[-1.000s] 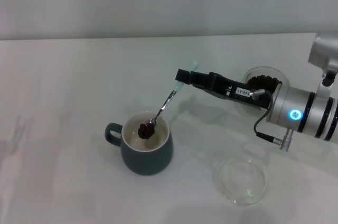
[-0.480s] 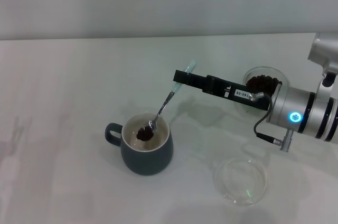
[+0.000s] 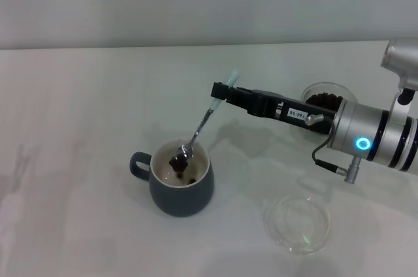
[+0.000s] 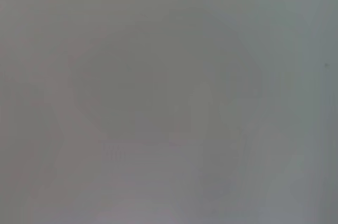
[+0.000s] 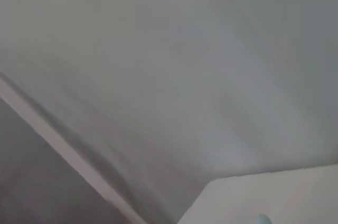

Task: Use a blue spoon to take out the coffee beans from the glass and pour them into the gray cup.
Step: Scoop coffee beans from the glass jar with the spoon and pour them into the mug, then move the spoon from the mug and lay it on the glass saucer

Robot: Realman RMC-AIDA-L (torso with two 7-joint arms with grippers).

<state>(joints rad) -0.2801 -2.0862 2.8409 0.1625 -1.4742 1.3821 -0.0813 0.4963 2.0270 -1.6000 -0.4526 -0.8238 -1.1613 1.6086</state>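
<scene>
In the head view my right gripper (image 3: 219, 91) is shut on the pale-blue handle end of the blue spoon (image 3: 199, 127). The spoon slants down to the left, and its metal bowl sits over the mouth of the gray cup (image 3: 181, 185). Coffee beans (image 3: 181, 162) lie at the spoon bowl and inside the cup's cream interior. The glass (image 3: 324, 102), with dark beans in it, stands at the right behind my right arm. The spoon's handle tip (image 5: 261, 218) shows at the edge of the right wrist view. My left gripper is out of view.
A flat clear glass saucer (image 3: 298, 223) lies on the white table (image 3: 78, 114) at the front right, below my right arm. The cup's loop handle (image 3: 138, 163) points left. The left wrist view shows only a blank grey surface.
The right gripper has moved a little left and up, and the spoon has tipped steeper. Beans have dropped from the spoon bowl into the gray cup.
</scene>
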